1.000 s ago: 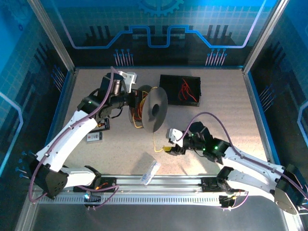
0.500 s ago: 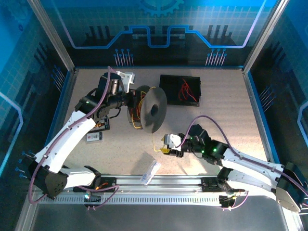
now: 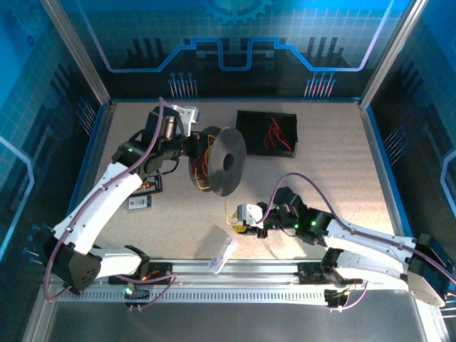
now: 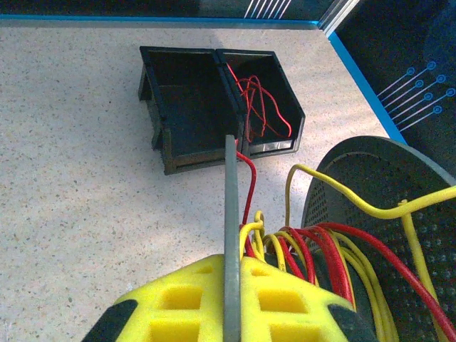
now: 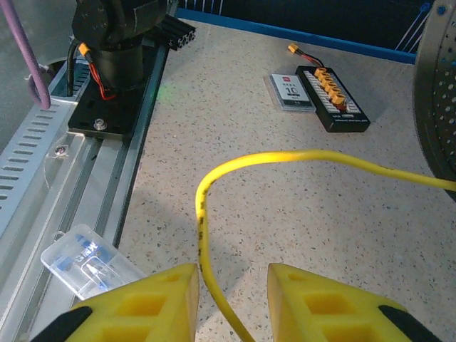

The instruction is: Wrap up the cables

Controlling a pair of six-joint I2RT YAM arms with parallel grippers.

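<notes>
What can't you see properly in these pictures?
- Yellow cable: right wrist view, runs off the bottom edge between the fingers of the right gripper.
- Spool hub: top view, hidden behind its big disc.
- Red cables in the black bin: top view, too small to count.
- Print on the white card: right wrist view, too small to read.

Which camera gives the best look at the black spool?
Top external: the whole spool shows, on edge, with cables wound on. Left wrist shows part of one perforated flange and the windings; right wrist, a flange edge.
</notes>
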